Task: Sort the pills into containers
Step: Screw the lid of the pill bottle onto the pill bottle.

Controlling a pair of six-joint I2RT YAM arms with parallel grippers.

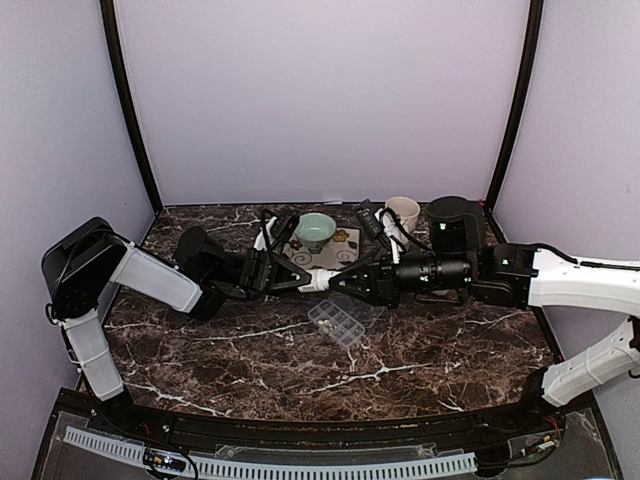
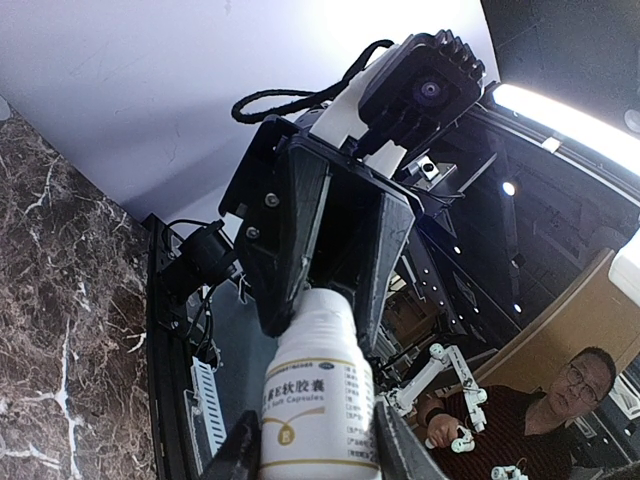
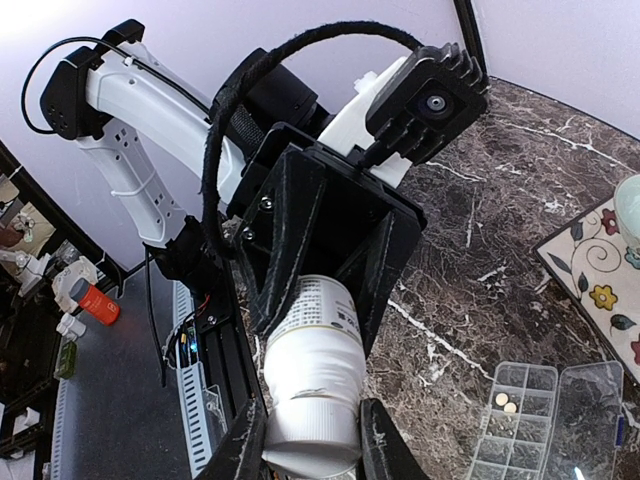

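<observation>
Both grippers hold one small white bottle [image 1: 315,280] level in the air above the table. My left gripper [image 2: 318,455] is shut on its labelled body [image 2: 318,400]. My right gripper [image 3: 312,450] is shut on its ribbed cap end [image 3: 312,430]. From above, the left gripper [image 1: 298,277] and right gripper [image 1: 338,281] meet nose to nose. The clear pill box [image 1: 338,322] lies open on the table just below and in front of them. In the right wrist view, two whitish pills [image 3: 505,402] lie in one compartment of the box [image 3: 520,440].
A green bowl [image 1: 315,230] stands on a flowered mat [image 1: 340,250] behind the grippers. A white cup [image 1: 403,212] stands at the back right. The table is dark marble [image 1: 250,350] with purple walls around it.
</observation>
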